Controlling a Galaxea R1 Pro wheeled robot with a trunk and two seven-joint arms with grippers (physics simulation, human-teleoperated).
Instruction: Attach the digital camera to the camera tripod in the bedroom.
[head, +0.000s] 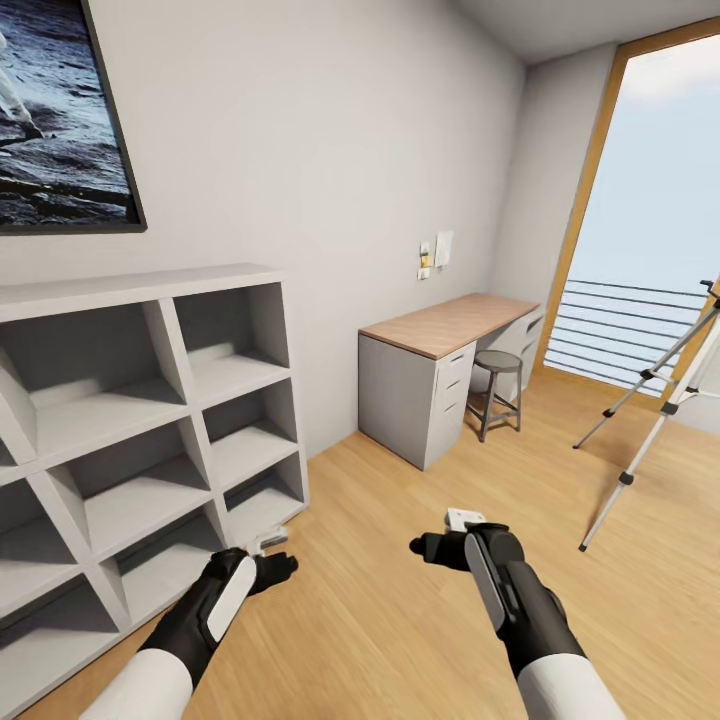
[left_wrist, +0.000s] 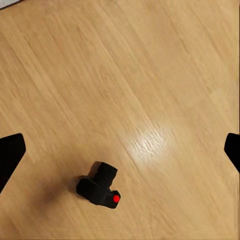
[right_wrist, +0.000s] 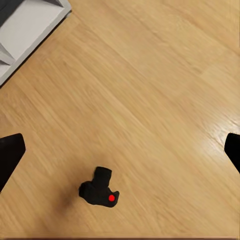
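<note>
The digital camera (left_wrist: 100, 186) is a small black body with a red button, lying on the light wood floor below both hands; it also appears in the right wrist view (right_wrist: 100, 189). My left gripper (left_wrist: 120, 152) hangs well above it, open, black fingertips (left_wrist: 10, 155) wide apart. My right gripper (right_wrist: 120, 152) is also high over it, open and empty. In the head view the left gripper (head: 283, 555) and right gripper (head: 425, 548) are held low in front of me. The camera tripod (head: 645, 381) stands at the right by the window, silver legs spread.
A grey open shelf unit (head: 150, 420) fills the left wall. A wood-topped grey desk (head: 440, 330) with a round stool (head: 497, 392) stands farther along that wall. The tall window with railing bars (head: 620, 330) is at the far right. Bare wood floor (head: 420, 640) lies ahead.
</note>
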